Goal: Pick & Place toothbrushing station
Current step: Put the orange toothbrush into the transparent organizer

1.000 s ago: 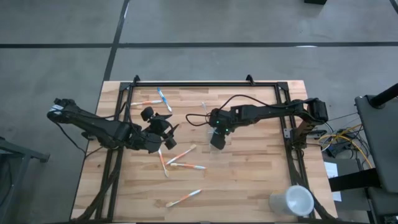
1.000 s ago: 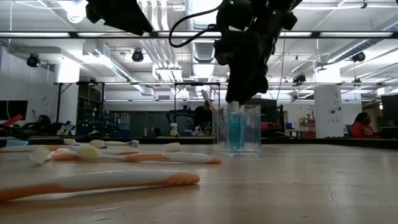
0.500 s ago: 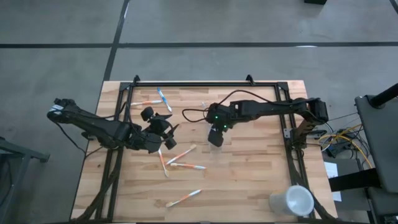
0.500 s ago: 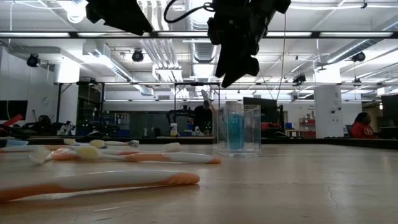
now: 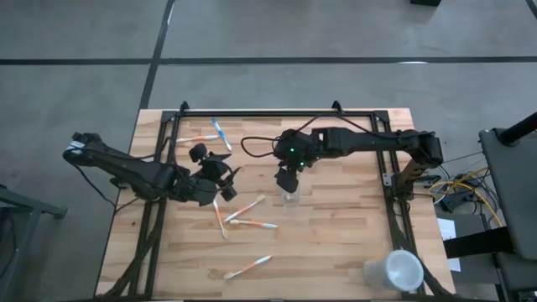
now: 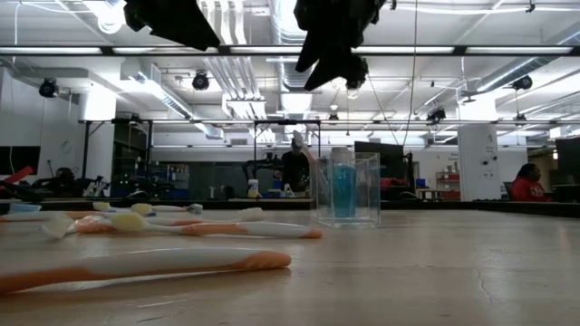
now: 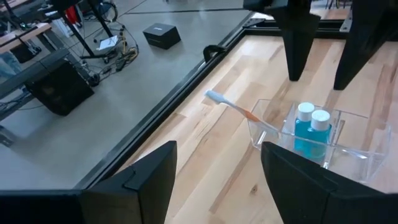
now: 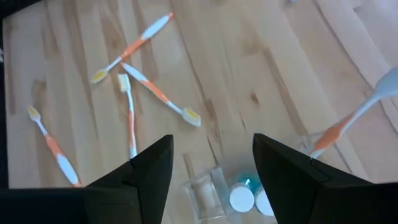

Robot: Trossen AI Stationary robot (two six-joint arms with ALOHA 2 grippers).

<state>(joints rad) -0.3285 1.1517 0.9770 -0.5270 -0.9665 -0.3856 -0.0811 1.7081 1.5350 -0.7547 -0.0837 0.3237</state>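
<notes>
From above, the right claw (image 5: 288,180) hangs spread and empty just beside the clear cup (image 5: 291,198) on the bench (image 5: 336,252). The left claw (image 5: 225,170), also spread, waits near loose toothbrushes (image 5: 243,210). At bench level, the cup (image 6: 346,189) holding a blue tube (image 6: 343,188) stands below the right claw (image 6: 331,65). The right wrist view shows scattered toothbrushes (image 8: 155,93) beyond its fingers.

Non-task items: wood-slat table (image 5: 336,252) w/ black frame rail (image 5: 277,112); lg opaque white cup (image 5: 401,270), lower right of high view (standing upright); cable bundle (image 5: 460,190), far right; small black box (image 7: 161,35) on floor.
</notes>
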